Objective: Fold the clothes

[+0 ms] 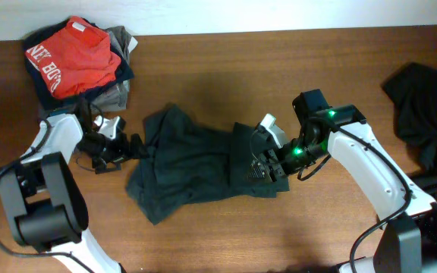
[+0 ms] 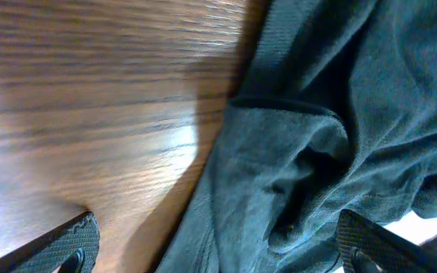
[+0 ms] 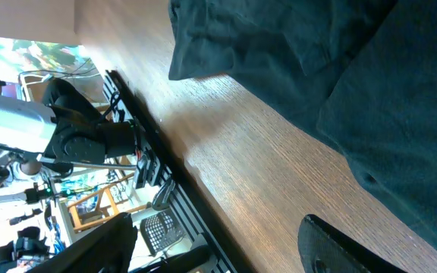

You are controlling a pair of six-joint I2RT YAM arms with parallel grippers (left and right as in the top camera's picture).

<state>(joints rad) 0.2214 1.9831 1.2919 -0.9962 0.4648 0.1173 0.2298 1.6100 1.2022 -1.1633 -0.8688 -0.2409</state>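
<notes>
Arms topmost overhead: left gripper (image 1: 131, 146) spread wide at dark shirt (image 1: 192, 171), 9 o'clock edge; right gripper (image 1: 258, 168) spread, empty, over 3 o'clock fold. Step, judged: spreading flat, early. Pile (image 1: 74, 64), red on top, 10 o'clock.
Left wrist: crumpled hem (image 2: 279, 189) ahead of fingers (image 2: 67, 243); next, pinch it.
Right wrist: bare table (image 3: 264, 174) beside shirt edge, room to pull.

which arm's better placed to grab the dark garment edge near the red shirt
Left: the left hand is open beside that edge of the dark garment; the right hand is at the opposite edge.
</notes>
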